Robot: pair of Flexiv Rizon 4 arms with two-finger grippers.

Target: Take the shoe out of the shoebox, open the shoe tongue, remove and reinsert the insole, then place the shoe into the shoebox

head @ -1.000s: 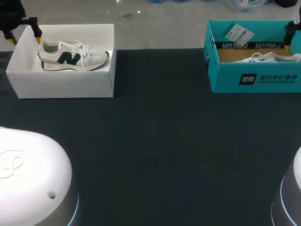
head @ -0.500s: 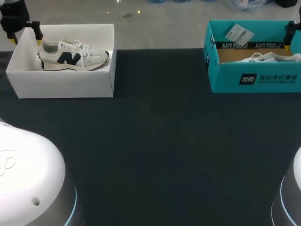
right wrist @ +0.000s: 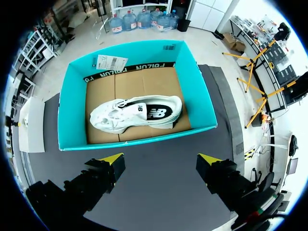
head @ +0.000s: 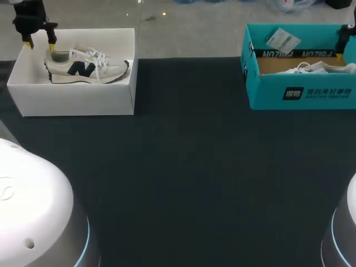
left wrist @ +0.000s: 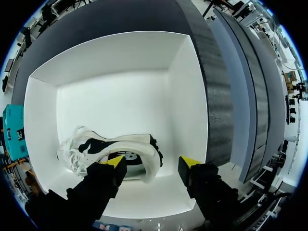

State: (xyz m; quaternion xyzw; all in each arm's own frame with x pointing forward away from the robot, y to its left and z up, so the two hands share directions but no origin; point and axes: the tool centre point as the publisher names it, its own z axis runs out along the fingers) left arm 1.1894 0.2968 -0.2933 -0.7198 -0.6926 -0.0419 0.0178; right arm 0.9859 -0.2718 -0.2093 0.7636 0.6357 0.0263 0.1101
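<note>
Left wrist view: the shoe (left wrist: pixel 110 151) sits in the white shoebox (left wrist: pixel 187 96), its heel under the left gripper (left wrist: pixel 153 161), fingers spread and not gripping; light, soft upper, so probably best pinched at the stiffer heel; in the right wrist view, the right gripper (right wrist: pixel 161 158) hangs released above the teal box (right wrist: pixel 72 110).

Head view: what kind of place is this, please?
Probably a robot test bench for shoe handling: a dark table carries a white shoebox with a sneaker and a teal shoebox with a white shoe. The left gripper and right gripper hang by the boxes.
</note>
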